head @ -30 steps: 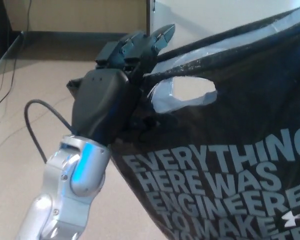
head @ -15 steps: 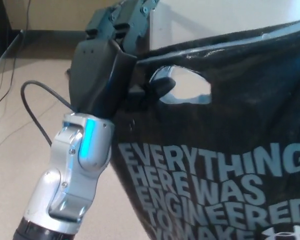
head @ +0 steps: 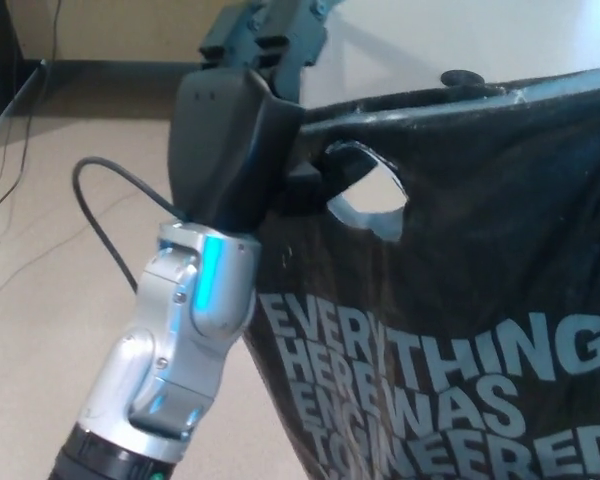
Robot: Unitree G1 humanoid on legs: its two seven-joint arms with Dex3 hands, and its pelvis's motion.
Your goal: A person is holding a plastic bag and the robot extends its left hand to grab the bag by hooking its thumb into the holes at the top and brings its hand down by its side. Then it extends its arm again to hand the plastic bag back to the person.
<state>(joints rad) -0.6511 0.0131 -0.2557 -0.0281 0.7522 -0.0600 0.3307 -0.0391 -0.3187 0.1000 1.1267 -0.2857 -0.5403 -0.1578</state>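
At picture left, the robot's black left hand (head: 245,130) meets the black printed plastic bag (head: 460,300).
From its silver forearm with a blue light and looped black cable (head: 105,205), the matte, blocky hand rises so its thumb hooks into the oval cut-out handle hole (head: 372,195); its two fingers (head: 275,25) extend upward beside the bag's rim, holding nothing else. Glossy, crinkled film hangs taut from the hole, pale block lettering below, filling the right side above the beige floor (head: 40,260).

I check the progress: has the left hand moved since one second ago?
Yes. Against the baseboard, the left hand rose and shifted right, its thumb at the bag's handle hole.
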